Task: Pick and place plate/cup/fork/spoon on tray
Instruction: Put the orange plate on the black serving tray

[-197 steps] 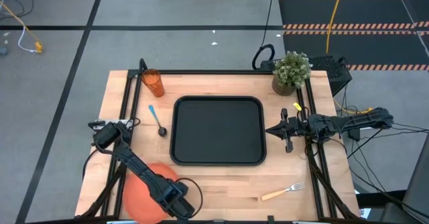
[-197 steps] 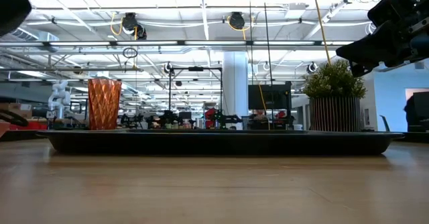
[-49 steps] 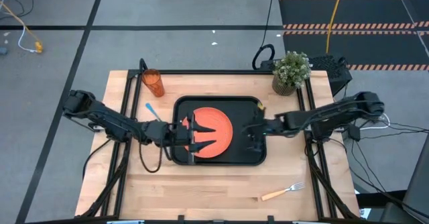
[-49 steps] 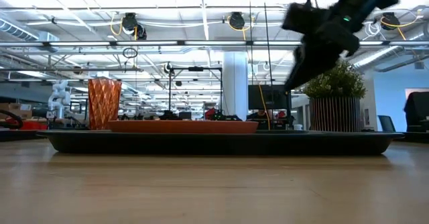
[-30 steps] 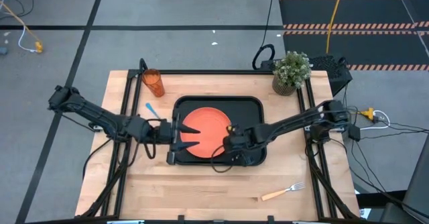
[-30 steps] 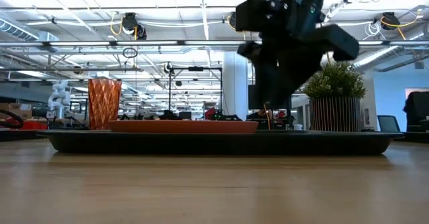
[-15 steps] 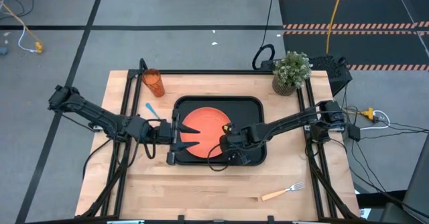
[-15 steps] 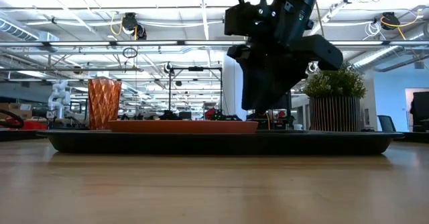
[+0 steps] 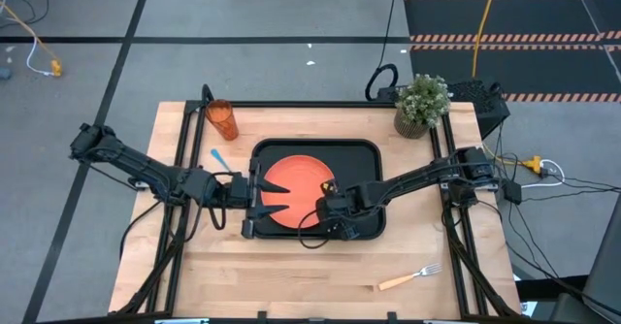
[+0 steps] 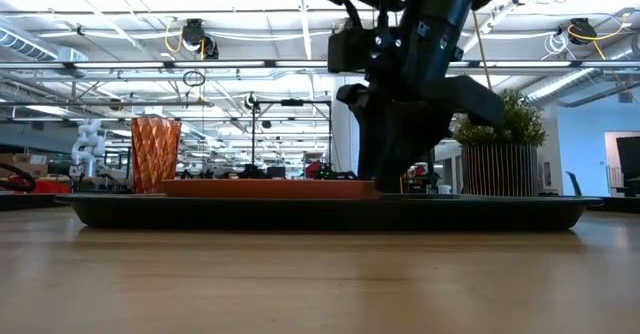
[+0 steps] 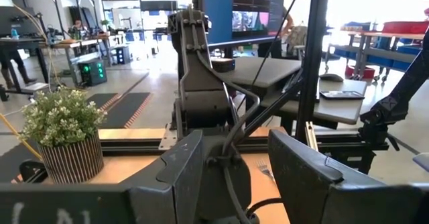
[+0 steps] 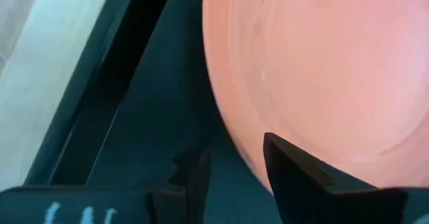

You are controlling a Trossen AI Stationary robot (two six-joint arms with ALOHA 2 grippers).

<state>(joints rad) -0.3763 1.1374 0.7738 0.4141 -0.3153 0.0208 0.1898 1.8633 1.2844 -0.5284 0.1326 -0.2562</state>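
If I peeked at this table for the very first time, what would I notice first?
Probably the bright orange plate lying in the black tray in the middle of the table. Two dark arms meet there: the left gripper open at the plate's left edge, the right gripper low at its right edge. After that, the orange cup and the potted plant at the far corners.

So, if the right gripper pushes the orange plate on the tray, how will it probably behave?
The plate looks stiff, flat and smooth, so it would probably slide rather than tip. The tray has a low raised rim, which should stop it.
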